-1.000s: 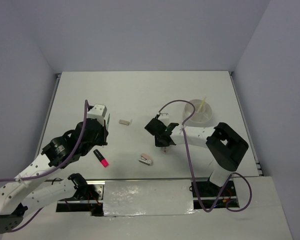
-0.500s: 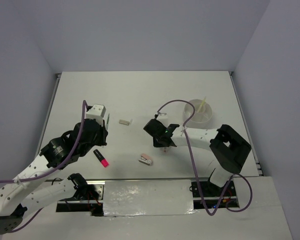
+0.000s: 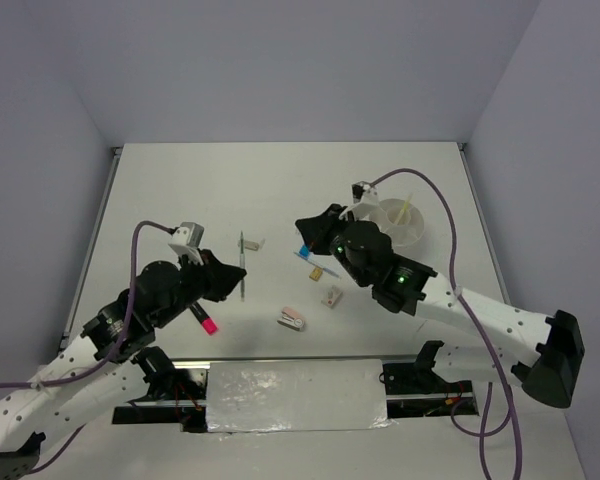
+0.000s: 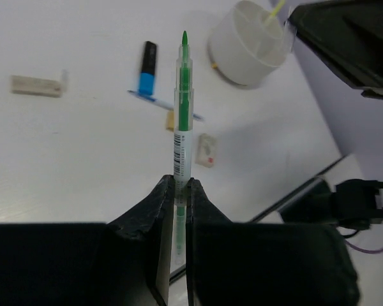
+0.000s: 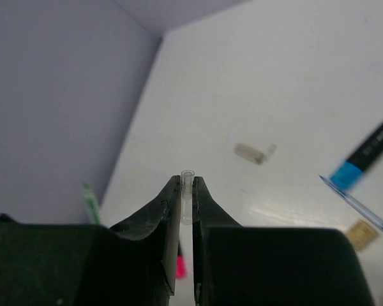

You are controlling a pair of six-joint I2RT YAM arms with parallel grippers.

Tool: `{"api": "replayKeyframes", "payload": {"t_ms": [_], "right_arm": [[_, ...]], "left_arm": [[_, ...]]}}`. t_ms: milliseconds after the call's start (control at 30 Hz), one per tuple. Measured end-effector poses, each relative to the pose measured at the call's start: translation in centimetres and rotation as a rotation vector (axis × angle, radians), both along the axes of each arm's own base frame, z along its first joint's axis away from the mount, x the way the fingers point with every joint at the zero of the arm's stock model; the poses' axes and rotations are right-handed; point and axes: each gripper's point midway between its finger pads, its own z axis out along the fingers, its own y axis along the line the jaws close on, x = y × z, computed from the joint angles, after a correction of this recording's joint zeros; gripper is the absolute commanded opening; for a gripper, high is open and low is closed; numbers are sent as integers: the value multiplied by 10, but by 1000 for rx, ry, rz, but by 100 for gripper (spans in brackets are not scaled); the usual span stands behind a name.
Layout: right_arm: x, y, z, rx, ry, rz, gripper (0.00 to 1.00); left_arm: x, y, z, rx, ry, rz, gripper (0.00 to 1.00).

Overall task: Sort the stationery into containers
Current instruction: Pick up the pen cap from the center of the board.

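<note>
My left gripper [image 4: 180, 185] is shut on a thin green pen [image 4: 182, 108] and holds it above the table; both show in the top view, the gripper [image 3: 230, 282] and the pen [image 3: 242, 265]. My right gripper [image 5: 187, 182] is shut on a small clear tube [image 5: 187, 183]; in the top view it [image 3: 308, 225] hangs left of the round white tub [image 3: 400, 222], which holds a pale yellow pen [image 3: 405, 208]. On the table lie a blue-ended black marker [image 4: 147, 67], a pink-ended black highlighter [image 3: 202, 318], a yellowish eraser [image 3: 316, 272] and a whitish eraser [image 3: 330, 296].
A whitish piece [image 3: 250, 243] lies mid-table and a pink-white clip [image 3: 291, 319] near the front edge. A thin blue pen [image 4: 163, 105] lies by the marker. Grey walls close in the table on three sides. The right arm's elbow [image 3: 550, 360] hangs over the front right corner.
My left gripper has moved right and nearer with the green pen in it. My right gripper has moved back and up, uncovering the blue marker and erasers; its elbow swung right.
</note>
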Motion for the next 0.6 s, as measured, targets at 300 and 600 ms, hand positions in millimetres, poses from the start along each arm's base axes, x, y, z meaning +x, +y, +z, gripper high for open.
{"api": "replayKeyframes", "payload": {"t_ms": [300, 600], "right_arm": [[-11, 1, 84, 294, -260, 53, 0], [-30, 27, 99, 304, -346, 208, 0]], "left_arm": [[-18, -51, 9, -279, -81, -237, 0], [-33, -65, 36, -376, -171, -368, 0]]}}
